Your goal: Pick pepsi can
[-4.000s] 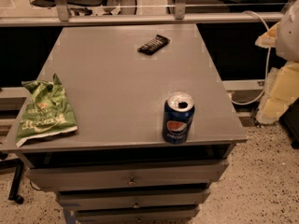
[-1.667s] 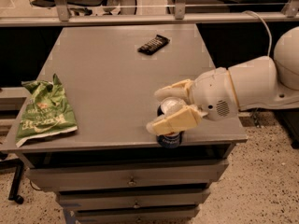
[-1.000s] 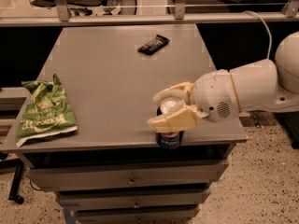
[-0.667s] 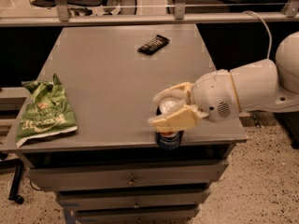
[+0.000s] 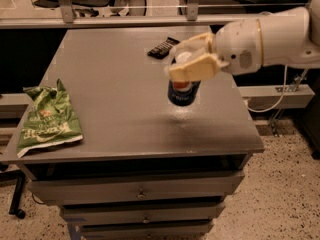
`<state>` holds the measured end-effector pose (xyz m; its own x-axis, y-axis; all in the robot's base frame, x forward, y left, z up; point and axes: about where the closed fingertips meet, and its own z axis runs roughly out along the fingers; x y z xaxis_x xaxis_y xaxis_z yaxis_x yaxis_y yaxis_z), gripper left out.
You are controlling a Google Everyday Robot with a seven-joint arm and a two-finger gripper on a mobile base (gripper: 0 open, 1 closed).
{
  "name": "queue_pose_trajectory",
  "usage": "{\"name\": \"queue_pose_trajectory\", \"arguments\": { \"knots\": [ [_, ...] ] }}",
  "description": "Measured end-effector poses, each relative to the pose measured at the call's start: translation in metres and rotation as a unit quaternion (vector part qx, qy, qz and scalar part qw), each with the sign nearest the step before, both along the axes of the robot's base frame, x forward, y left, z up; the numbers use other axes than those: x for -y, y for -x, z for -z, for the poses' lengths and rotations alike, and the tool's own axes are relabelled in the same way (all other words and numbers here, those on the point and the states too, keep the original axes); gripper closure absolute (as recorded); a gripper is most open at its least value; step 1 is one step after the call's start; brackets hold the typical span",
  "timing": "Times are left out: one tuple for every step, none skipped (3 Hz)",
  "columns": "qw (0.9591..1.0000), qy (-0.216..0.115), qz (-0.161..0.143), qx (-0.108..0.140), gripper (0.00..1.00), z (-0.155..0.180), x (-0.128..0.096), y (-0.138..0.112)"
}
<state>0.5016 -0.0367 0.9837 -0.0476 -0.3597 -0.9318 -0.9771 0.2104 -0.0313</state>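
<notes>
- One gripper (image 5: 189,59) is showing in your camera view. It is reaching in from the right over the middle of the grey table (image 5: 100,79), on the end of a thick white arm (image 5: 272,34).
- You are seeing its two tan fingers (image 5: 192,68) clamping the upper part of the pepsi can (image 5: 183,92), one finger on the near side and one on the far side. The claw is holding the can and nothing else.
- The can is hanging upright under the fingers. Its dark blue body and part of its round logo are showing below the near finger.
- Its base is looking clear of the tabletop, and a pale sheen is lying on the surface just beneath it.
- You are also looking at a flat black wrapper (image 5: 162,47) lying on the far part of the table. It is sitting just beyond the gripper and a little toward the left of the view, not touching the can.
- A green snack bag (image 5: 47,119) is lying flat by the table's near left corner, well apart from the can and the gripper.
- Drawers (image 5: 140,188) are sitting stacked under the tabletop, and a cable (image 5: 277,96) is drooping beside the table on the right, above a speckled floor (image 5: 280,194).
</notes>
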Motion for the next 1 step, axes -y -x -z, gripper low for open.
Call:
{"name": "queue_pose_trajectory", "arguments": {
  "knots": [
    [0.9994,-0.009,0.005,0.032,1.00,-0.0320,0.0027,-0.0076]
  ]
}}
